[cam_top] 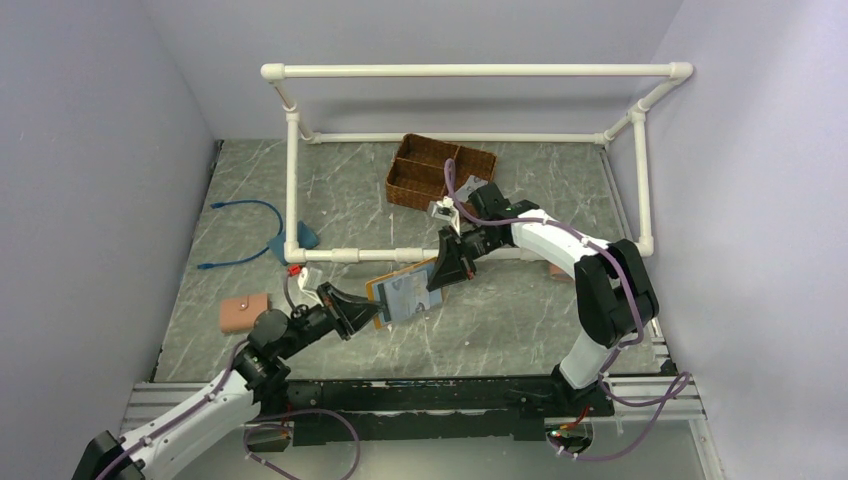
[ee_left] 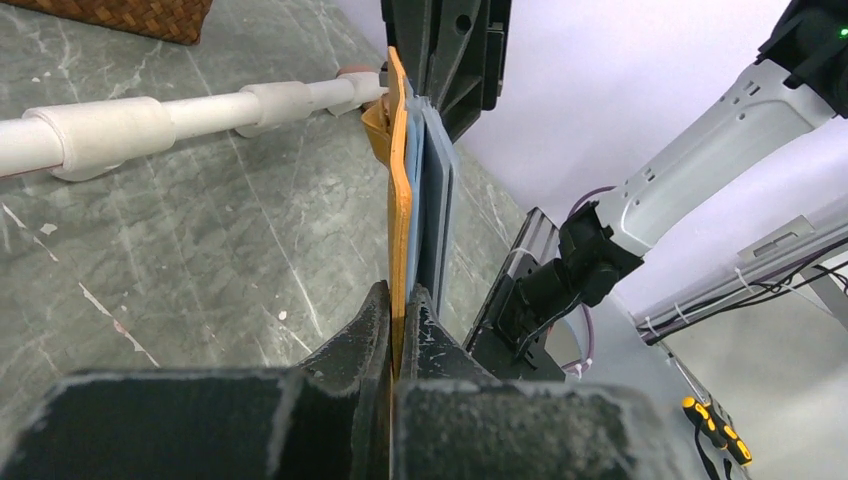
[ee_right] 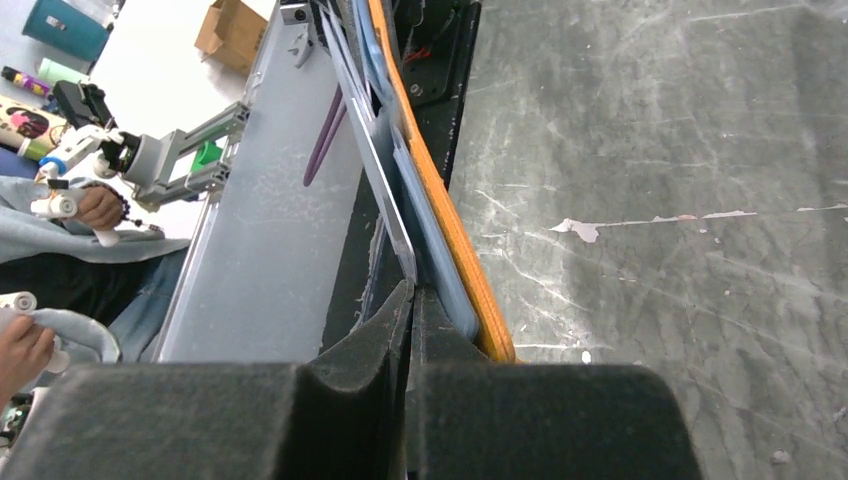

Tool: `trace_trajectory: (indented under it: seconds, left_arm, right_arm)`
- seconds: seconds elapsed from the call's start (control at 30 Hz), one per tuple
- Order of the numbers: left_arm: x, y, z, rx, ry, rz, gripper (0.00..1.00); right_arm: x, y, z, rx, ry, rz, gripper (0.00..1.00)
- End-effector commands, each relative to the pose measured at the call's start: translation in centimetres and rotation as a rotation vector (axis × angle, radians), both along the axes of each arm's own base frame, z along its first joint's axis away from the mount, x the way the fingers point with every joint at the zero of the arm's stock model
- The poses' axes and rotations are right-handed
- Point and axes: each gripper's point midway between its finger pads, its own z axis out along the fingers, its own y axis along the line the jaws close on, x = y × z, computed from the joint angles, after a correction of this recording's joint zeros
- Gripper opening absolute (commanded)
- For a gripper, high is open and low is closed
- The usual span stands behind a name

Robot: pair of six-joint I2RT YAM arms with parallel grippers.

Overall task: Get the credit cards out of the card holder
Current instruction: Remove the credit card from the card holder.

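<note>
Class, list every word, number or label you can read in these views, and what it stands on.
None can be read.
Dark markings on the cards in the card holder: too small to read.
Print on the colourful item at the right wrist view's left edge: blurred.

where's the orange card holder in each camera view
top external: card holder at centre, face showing.
left wrist: its orange edge upright at centre.
right wrist: its orange edge slanting down from top centre.
shared landmark: grey marbled table, in all three.
</note>
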Motion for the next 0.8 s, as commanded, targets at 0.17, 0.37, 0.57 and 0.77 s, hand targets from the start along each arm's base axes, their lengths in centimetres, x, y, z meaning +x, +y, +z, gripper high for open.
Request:
trace_trajectory:
  seconds: [0.17,0.37,0.57,0.77]
  left_arm:
    - [0.6,0.2,-1.5,-0.007,0.069,0.011,0.0]
    - [1.5,1.2,-2.6,-0.014,0.133,0.071,0.0]
    - [1.7,1.8,-3.1,-0.004,0.167,0.097,0.0]
    - [1.7,2.1,-4.4,0.034,0.215,0.115,0.0]
  right_arm:
    - [0.9,-0.3,1.8,0.045,-0.101,-0.004,0.0]
    - [1.9,-1.0,1.2,0.012,-0.118,-0.05,0.0]
    - [1.9,-1.0,1.0,0.009,-0.115,-0.046,0.0]
    - [1.8,-1.1,1.4,0.028,-0.116,-0.043,0.0]
